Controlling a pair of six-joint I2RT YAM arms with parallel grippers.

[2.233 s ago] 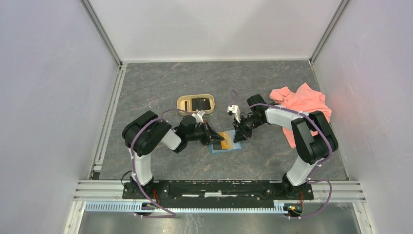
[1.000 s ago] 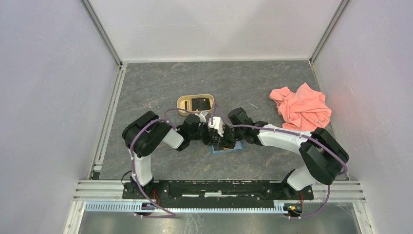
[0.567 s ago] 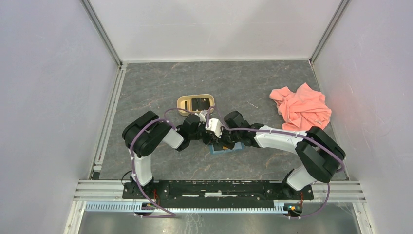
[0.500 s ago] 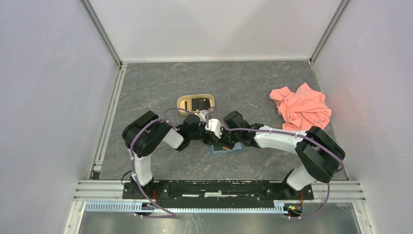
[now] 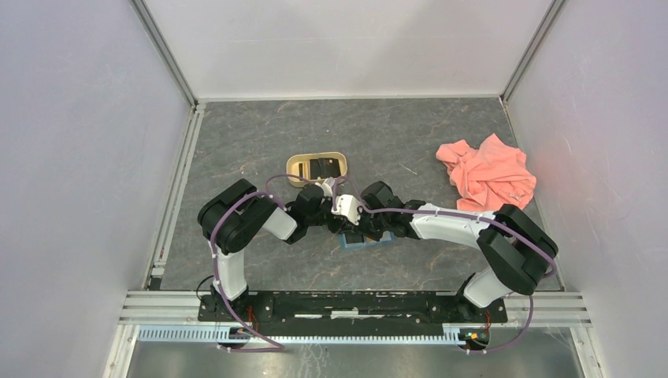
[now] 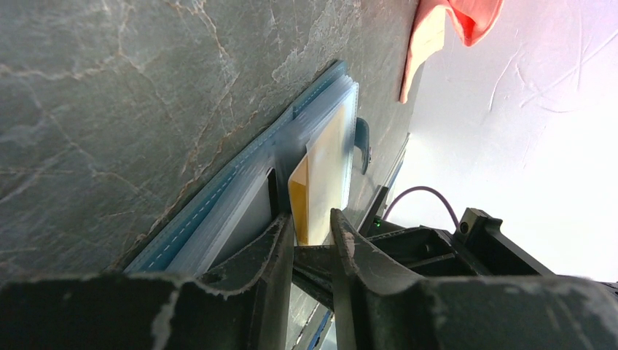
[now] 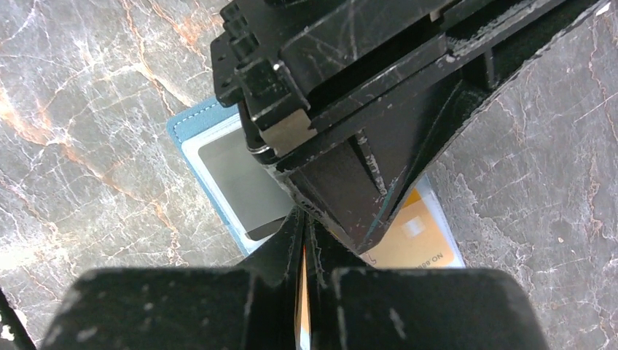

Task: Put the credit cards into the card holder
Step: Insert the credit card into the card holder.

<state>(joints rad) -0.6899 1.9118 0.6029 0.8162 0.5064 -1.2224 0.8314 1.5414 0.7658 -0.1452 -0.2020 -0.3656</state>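
As viewed from overhead cam, noted card holder (image 5: 372,242) lying flat on table (image 5: 260,134) near centre, mostly hidden under both arms' ends; only teal strip showing on near side. Recorded L gripper (image 5: 339,227) reaching in from left, R gripper (image 5: 357,233) from right, tips meeting directly over holder. Logged tan tray (image 5: 293,162) just beyond, apart from holder, w/ dark cards (image 5: 321,168) inside. Logged pink cloth (image 5: 488,175) well apart, far right.

Per R wrist cam: found R fingers (image 7: 280,251) pressed together, no card seen held, yellow card (image 7: 302,292) in holder showing as thin orange strip through slit btwn them. Below them, found holder open, face up: grey card (image 7: 237,186) in one pocket, flat yellow card (image 7: 417,235) in adjacent pocket. Noted L gripper body crossing over holder, just ahead of R tips.

Per L wrist cam: found L fingers (image 6: 280,237) a narrow gap apart, low to table, pointing along holder's open face. Observed yellow card (image 6: 324,175) w/ its near end sitting in that gap, rest lying against holder's clear pockets. Cannot tell re contact or clamp by L fingers on it, nor match to yellow card above. Noted dark part (image 6: 313,266) lower in same gap; ID not possible. Confirmed holder's stitched teal edge resting on stone-pattern table. Confirmed cloth at far end of that view, beyond holder.
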